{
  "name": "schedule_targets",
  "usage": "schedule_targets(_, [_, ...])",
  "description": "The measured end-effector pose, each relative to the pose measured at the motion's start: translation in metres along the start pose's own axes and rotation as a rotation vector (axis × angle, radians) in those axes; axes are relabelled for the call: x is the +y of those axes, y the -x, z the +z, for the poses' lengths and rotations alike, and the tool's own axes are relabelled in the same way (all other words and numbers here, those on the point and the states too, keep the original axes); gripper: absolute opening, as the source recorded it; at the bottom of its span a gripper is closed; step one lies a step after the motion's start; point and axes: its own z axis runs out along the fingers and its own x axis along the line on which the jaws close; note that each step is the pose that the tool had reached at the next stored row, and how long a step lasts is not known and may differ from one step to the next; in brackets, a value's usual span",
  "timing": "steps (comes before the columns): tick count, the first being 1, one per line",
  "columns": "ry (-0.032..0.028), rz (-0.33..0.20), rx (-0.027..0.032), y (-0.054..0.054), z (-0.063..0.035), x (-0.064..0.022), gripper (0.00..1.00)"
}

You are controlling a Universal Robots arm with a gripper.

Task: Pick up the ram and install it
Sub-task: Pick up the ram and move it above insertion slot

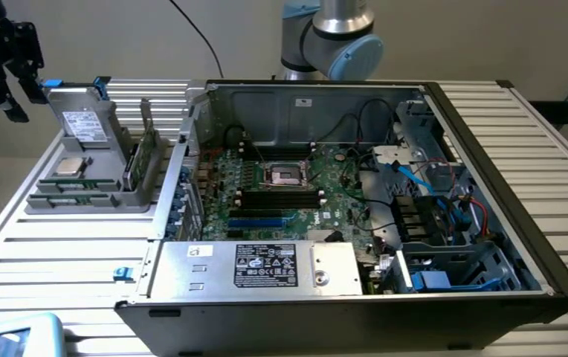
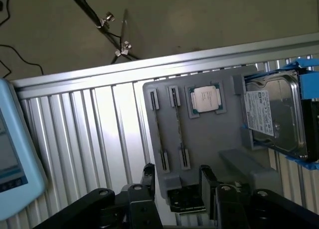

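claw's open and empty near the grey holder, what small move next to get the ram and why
Probably shift the claw sideways over the ram and line its open jaws across the stick. The ram stands on edge in the grey holder, untouched, and the claw hangs off to one side of it, holding nothing.

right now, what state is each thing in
hand: open, holding nothing
ram: standing on edge in the grey holder, not held
processor chip: lying flat in its holder pocket
drive: standing upright in the holder
computer case: side open, motherboard showing
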Motion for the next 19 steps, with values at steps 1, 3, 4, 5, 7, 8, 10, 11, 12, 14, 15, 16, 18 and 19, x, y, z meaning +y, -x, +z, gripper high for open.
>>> schedule_targets(1, [0.0, -0.006, 0.0009, 0.0, 0.0018, -0.0011, 0.49])
schedule_targets(3, [-0.0003, -0.015, 0.0016, 0.0, 0.0055, -0.0017, 0.49])
schedule_targets(4, [-0.0002, -0.018, 0.0018, 0.0, 0.0072, -0.0017, 0.49])
schedule_targets(5, [-0.0003, -0.021, 0.0018, 0.0, 0.0091, -0.0018, 0.49])
schedule_targets(7, [-0.0001, -0.027, 0.002, 0.0, 0.0126, -0.0018, 0.49])
schedule_targets(8, [-0.0002, -0.031, 0.0022, 0.0, 0.0146, -0.0022, 0.49])
schedule_targets(10, [-0.0002, -0.036, 0.0024, 0.0, 0.0181, -0.0038, 0.49])
schedule_targets(11, [-0.0001, -0.039, 0.0027, 0.001, 0.0199, -0.0044, 0.49])
schedule_targets(12, [-0.0001, -0.041, 0.0029, 0.001, 0.0217, -0.005, 0.49])
schedule_targets(14, [-0.0002, -0.043, 0.0031, 0.001, 0.0254, -0.0055, 0.49])
schedule_targets(15, [-0.0002, -0.044, 0.0033, 0.001, 0.0273, -0.0056, 0.49])
schedule_targets(16, [-0.0001, -0.044, 0.0033, 0.001, 0.029, -0.0056, 0.49])
schedule_targets(18, [-0.0002, -0.046, 0.0034, 0.001, 0.0327, -0.0057, 0.49])
schedule_targets(19, [-0.0002, -0.046, 0.0034, 0.001, 0.0345, -0.0057, 0.49])
